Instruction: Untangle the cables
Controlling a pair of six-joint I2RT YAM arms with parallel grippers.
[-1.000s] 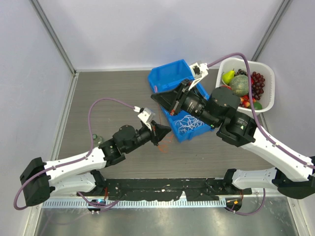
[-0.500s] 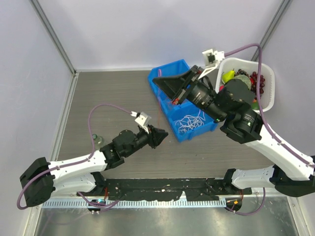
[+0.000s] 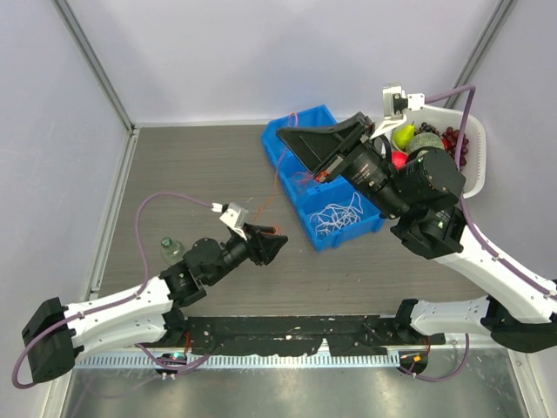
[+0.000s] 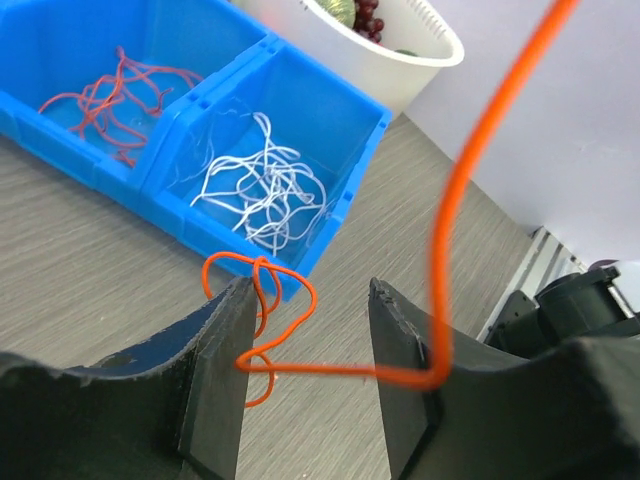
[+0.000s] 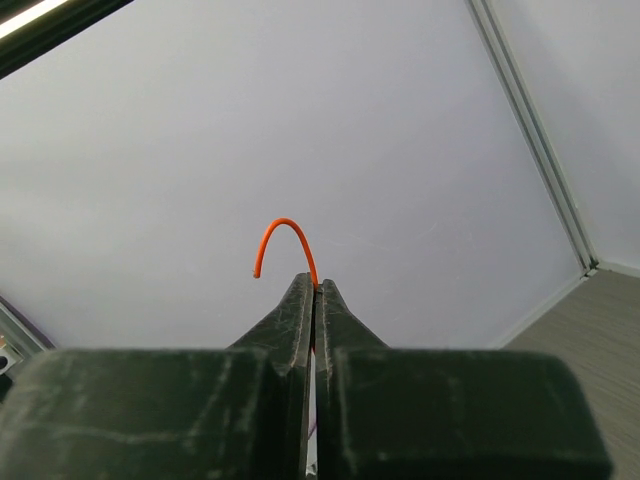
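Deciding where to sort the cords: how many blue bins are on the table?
2. The near bin holds white cables; the far bin beside it holds red cables. The right arm overhangs them in the top view, so another could be hidden.

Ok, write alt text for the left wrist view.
An orange cable stretches across the gap of the open left pincer, knotted in loops at one finger and rising out of frame. Behind, a blue bin holds white cables and red cables in separate compartments.

Two arms (image 3: 130, 305) (image 3: 487, 261), two blue bins (image 4: 70, 150) (image 4: 350, 120), one white basket (image 4: 400, 70), one orange cable (image 4: 455, 200), one white tangle (image 4: 265, 185), one red tangle (image 4: 110, 90).
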